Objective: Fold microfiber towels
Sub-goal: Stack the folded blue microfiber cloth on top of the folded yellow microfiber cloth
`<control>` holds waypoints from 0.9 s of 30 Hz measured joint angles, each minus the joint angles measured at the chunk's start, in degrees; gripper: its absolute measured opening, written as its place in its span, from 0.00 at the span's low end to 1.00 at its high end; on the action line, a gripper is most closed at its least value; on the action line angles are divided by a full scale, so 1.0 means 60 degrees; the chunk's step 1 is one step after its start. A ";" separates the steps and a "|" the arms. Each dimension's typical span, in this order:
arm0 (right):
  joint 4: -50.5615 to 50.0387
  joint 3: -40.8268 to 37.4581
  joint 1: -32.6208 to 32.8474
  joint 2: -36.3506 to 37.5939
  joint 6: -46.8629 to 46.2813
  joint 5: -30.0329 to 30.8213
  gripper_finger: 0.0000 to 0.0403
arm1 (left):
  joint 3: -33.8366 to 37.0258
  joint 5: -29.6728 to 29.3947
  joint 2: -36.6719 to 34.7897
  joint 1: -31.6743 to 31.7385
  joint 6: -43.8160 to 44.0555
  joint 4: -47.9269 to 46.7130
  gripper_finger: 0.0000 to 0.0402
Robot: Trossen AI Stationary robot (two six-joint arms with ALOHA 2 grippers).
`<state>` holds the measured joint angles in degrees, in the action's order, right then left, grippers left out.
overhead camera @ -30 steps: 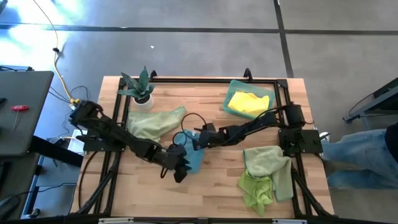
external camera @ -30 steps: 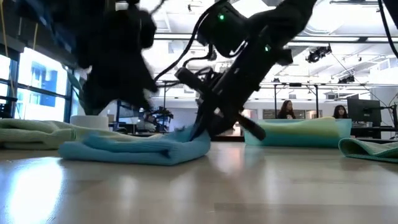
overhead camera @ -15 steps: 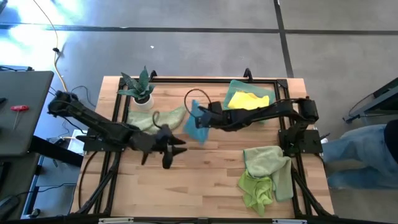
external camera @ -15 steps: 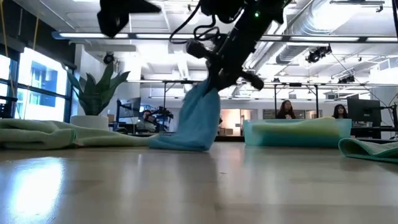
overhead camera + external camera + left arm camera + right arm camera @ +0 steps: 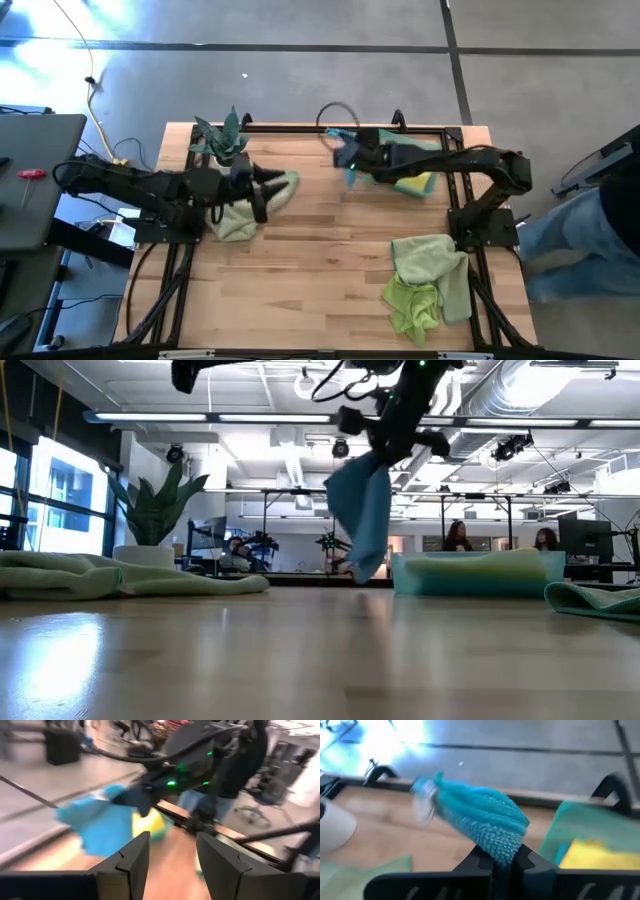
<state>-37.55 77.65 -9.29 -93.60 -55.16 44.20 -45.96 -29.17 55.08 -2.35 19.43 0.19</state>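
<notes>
A light blue microfiber towel [image 5: 362, 525] hangs in the air over the table's far middle, with my right gripper [image 5: 502, 856] shut on it. In the high view that gripper [image 5: 350, 160] is beside the teal tray [image 5: 432, 150]. My left gripper [image 5: 268, 190] is open and holds nothing. It hovers above a pale sage towel [image 5: 238, 215] that lies flat at the far left. Its fingers [image 5: 135, 857] point across the table toward the blue towel [image 5: 97, 825]. My right gripper pinches a bunched fold of the blue towel's upper part [image 5: 506, 846] between its two fingers, slanting down from the table's right side. How many layers it has I cannot tell. The towel hangs slack below the fingers [image 5: 385, 435], its lower end [image 5: 362, 572] clear of the table.
The teal tray holds a yellow towel [image 5: 418, 183] at the far right. A heap of green towels [image 5: 428, 280] lies at the near right. A potted plant [image 5: 225, 140] stands at the far left corner. Bare wood spans the middle and near left.
My right gripper has risen and gone toward the far edge, still shut on the blue towel. The towel lay folded on the table; its lower end stayed down at first, and now it hangs clear. My left gripper has risen and drawn back toward the far left, tipping up toward level.
</notes>
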 joint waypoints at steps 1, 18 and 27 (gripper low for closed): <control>-0.0126 0.0000 -0.0150 0.0178 0.0159 0.0070 0.00 | -0.0109 0.0000 -0.0033 0.0203 -0.0244 -0.0003 0.38; -0.1394 -0.0535 -0.2027 0.0066 -0.4134 0.0233 0.00 | -0.2906 0.2092 -0.0038 0.3757 -0.5061 -0.0934 0.38; -0.3668 -0.0918 -0.1427 -0.0088 -0.7692 0.0376 0.00 | -0.3577 0.3395 -0.0045 0.5189 -0.6017 -0.1861 0.38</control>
<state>-59.56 72.14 -17.85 -94.13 -101.31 46.46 -67.42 -8.80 54.81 28.78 -16.67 -10.97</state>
